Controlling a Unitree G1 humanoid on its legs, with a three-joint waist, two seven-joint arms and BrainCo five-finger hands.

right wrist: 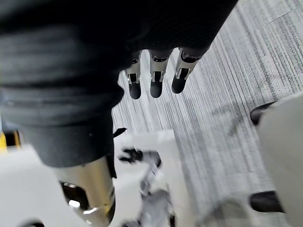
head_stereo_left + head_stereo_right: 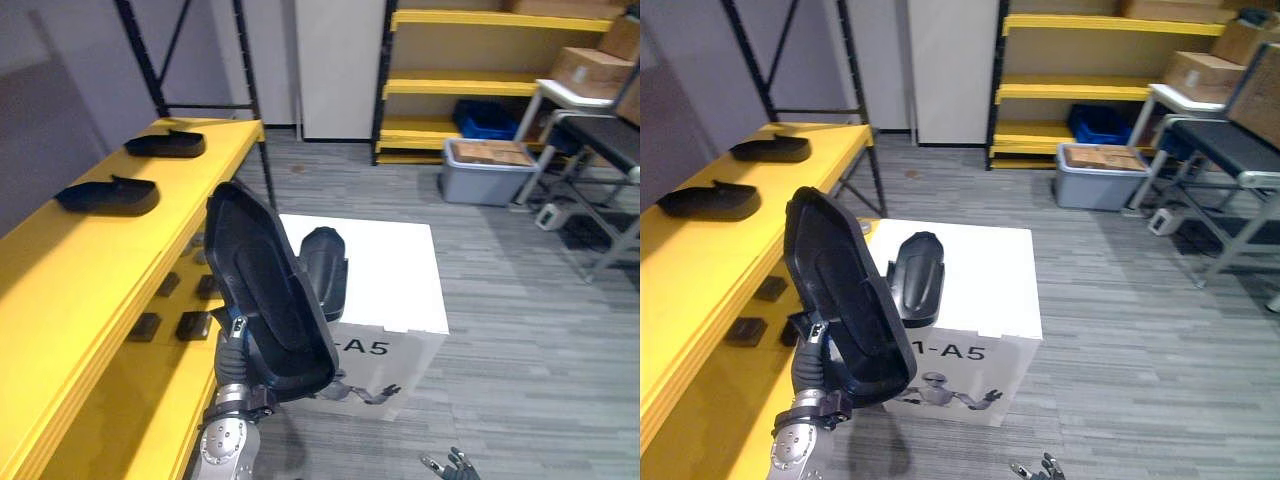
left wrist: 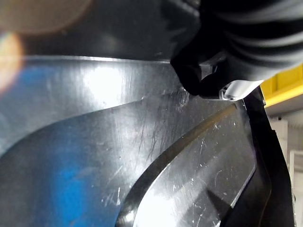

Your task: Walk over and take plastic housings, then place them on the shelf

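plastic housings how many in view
4: far housing and near housing on the yellow shelf; third housing on the white box; held housing in the left hand. More may be hidden.

My right hand over the floor, beside the box

My right hand (image 1: pixel 155 78) hangs with nothing in it. Its dark ribbed cover (image 1: pixel 71 71) looms close, and the silver fingers (image 1: pixel 182 73) with dark tips point down, straight and loose in a row, apart from everything. Past them runs the grey striped floor (image 1: pixel 227 80). Lower down is a white box (image 1: pixel 28 189), with a printed robot figure (image 1: pixel 149 182) on its near face.
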